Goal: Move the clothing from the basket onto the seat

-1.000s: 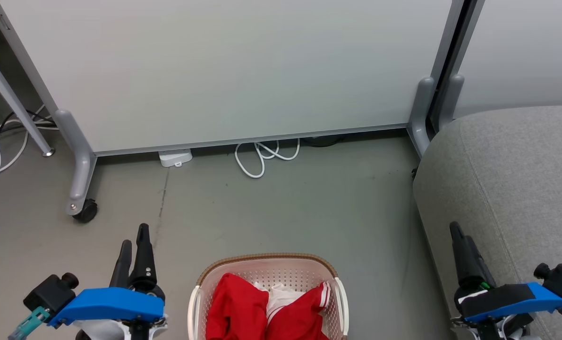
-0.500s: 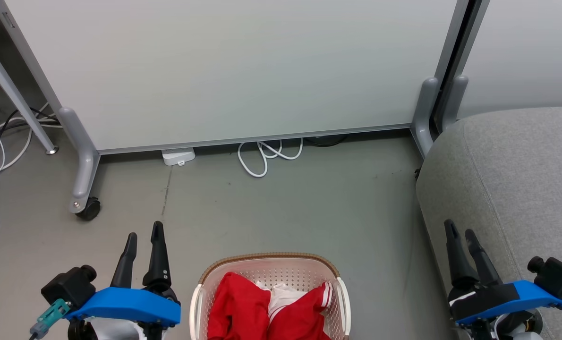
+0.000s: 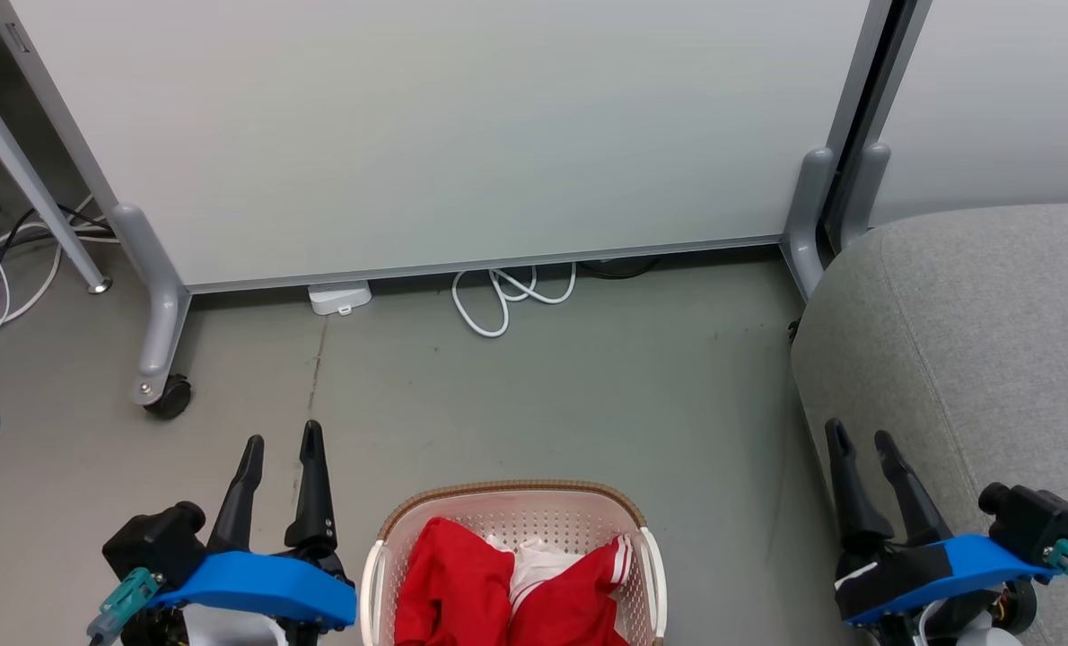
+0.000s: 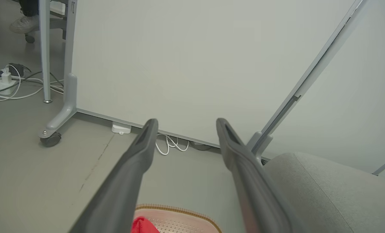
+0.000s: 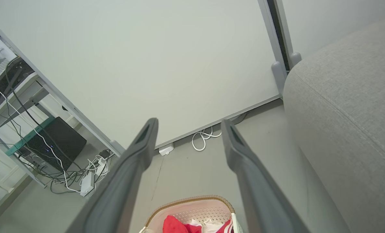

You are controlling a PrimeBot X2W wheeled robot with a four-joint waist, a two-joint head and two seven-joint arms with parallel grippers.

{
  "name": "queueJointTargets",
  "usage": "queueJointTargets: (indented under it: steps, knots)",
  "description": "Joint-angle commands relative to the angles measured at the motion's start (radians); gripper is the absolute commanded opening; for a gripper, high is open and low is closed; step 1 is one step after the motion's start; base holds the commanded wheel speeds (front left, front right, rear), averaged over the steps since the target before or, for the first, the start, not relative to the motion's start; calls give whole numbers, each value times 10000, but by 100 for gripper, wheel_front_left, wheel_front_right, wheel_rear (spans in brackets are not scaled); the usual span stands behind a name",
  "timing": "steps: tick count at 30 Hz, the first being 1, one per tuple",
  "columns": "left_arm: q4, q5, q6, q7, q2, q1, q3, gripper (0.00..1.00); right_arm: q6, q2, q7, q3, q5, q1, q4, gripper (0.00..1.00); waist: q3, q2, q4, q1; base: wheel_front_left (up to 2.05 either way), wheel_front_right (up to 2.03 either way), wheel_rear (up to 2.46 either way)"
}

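The clothing (image 3: 507, 592) is seen lying in the basket (image 3: 509, 492), at the bottom middle of the head view. Red fabric is bunched at the left and at the right, a white piece is tucked between the two, and white stripes are shown on the right-hand hem. The basket is stood on the grey floor (image 3: 588, 395), and its brown woven-look rim is turned toward the far side.

The seat (image 3: 974, 332) is placed to the robot's right of the basket, apart from it, with a strip of floor left between them; a seam line is seen running along its light-grey cover.

The left claw (image 3: 283, 433) is held just left of the basket, above the floor. Its two dark fingers are spread wide and empty, and they are pointed away from the robot. The right claw (image 3: 859, 431) is held to the right of the basket, in front of the seat's rounded edge, and its fingers are likewise spread wide and empty.

Farther off, a pale partition panel (image 3: 426, 135) is stood on grey feet, one of them fitted with a caster (image 3: 168, 397). A white cable (image 3: 507, 301) is looped on the floor at the panel's lower edge, and a small white box (image 3: 338, 297) is set near it.
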Motion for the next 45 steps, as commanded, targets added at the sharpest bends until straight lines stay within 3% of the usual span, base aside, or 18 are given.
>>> queueJointTargets:
  steps: [1, 27, 45]
  knots:
    - [-77, 198, 38, -87, 64, -65, -68, 100, 17, -79, -71, 34, -198, -101, -132, 100, -5, -1, -1, 0, 0, 0, 0]
    - [502, 2313, -91, -700, -101, -153, -171, 100, 21, -94, -295, -197, -2907, -20, -45, 100, -55, -1, 112, 0, 0, 0, 0]
    - [1034, 3048, -309, -1050, -249, -213, -127, 100, 23, -99, -470, -152, -4410, 145, -166, 100, -177, -1, 150, 0, 0, 0, 0]
